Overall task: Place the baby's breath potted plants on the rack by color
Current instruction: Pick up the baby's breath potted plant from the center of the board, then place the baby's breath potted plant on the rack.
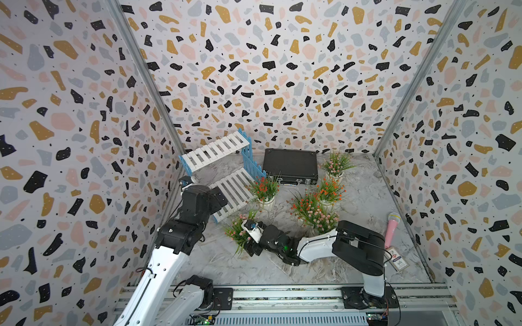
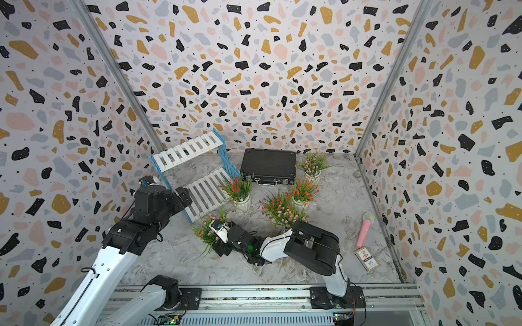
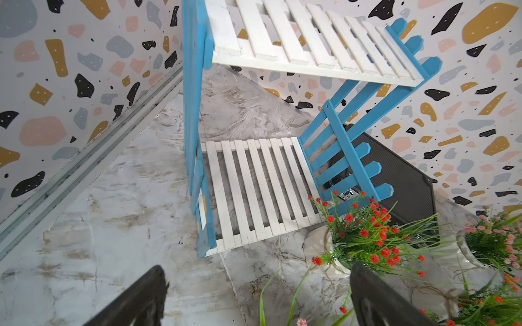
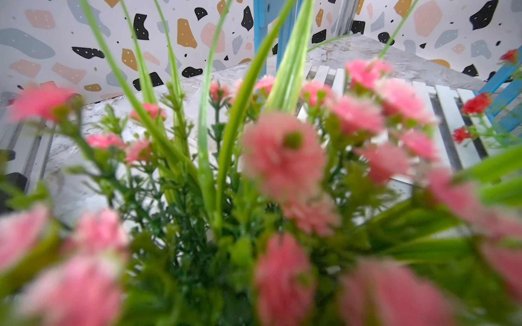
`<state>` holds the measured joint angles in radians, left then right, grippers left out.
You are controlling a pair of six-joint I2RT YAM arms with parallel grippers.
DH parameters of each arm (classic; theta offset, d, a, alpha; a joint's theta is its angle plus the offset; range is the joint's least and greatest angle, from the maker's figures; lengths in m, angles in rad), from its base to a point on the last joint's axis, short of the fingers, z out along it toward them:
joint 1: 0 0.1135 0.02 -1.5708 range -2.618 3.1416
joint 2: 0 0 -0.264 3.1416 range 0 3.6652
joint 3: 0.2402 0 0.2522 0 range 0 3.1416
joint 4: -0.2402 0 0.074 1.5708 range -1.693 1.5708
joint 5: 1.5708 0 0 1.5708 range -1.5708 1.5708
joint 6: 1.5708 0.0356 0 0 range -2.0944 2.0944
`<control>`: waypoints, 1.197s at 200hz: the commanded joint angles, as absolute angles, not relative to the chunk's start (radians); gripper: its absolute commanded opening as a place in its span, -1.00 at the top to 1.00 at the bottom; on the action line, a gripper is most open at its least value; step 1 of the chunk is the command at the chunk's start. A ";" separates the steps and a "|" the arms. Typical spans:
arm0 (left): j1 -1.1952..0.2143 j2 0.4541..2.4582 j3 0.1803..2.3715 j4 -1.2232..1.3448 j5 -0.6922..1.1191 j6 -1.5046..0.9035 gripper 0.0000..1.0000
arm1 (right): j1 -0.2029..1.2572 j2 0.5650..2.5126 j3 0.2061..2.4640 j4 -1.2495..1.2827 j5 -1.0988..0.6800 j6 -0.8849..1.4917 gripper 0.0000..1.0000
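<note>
Pink plant (image 1: 238, 232) stands at the front of the worktop (image 1: 214, 262), just off the near corner of the rack (image 1: 217, 149); its pot is hidden under its own leaves in both top views. Right fingers (image 1: 249, 248) sit low in that foliage. The right wrist view is all blurred pink blossom with no fingers visible, so I cannot tell whether they are spread or pinching the pot. Risk one: the grip lands on stems rather than pot, and the plant tilts or slips on lift. Risk two: long leaves snag the blue side panel (image 1: 252, 165) going in. Both white boards are bare. Left fingers (image 3: 135, 299), spread wide and holding nothing, hang over the lower board (image 1: 234, 192); the arms could clash if pink goes there. Nearest orange-red plant (image 1: 264, 187) stands just beside that board's open end, where a low sweep could knock it over. The rest cluster nearer the black briefcase (image 1: 291, 165). There, the nearer pink plant tangles leaves with the middle orange-red plant (image 1: 303, 204), so lifting one may drag its neighbour.
</note>
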<state>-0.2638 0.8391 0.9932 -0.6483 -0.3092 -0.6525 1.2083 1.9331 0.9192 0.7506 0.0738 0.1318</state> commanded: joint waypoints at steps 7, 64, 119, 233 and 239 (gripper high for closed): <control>-0.262 0.826 1.049 -0.684 -0.289 -0.608 -0.99 | 1.210 1.848 0.972 0.704 0.032 0.144 -0.45; -0.263 0.797 1.090 -0.733 -0.301 -0.582 -0.99 | 1.210 1.849 1.129 0.585 -0.006 0.122 -0.45; -0.262 0.768 1.139 -0.780 -0.322 -0.575 -0.99 | 1.165 1.936 1.312 0.508 -0.042 0.112 -0.46; -0.265 0.741 1.159 -0.806 -0.327 -0.554 -0.99 | 1.000 2.203 1.739 0.301 -0.156 0.061 -0.45; -0.263 0.741 1.156 -0.807 -0.322 -0.554 -0.99 | 0.996 2.221 1.770 0.288 -0.164 0.059 -0.45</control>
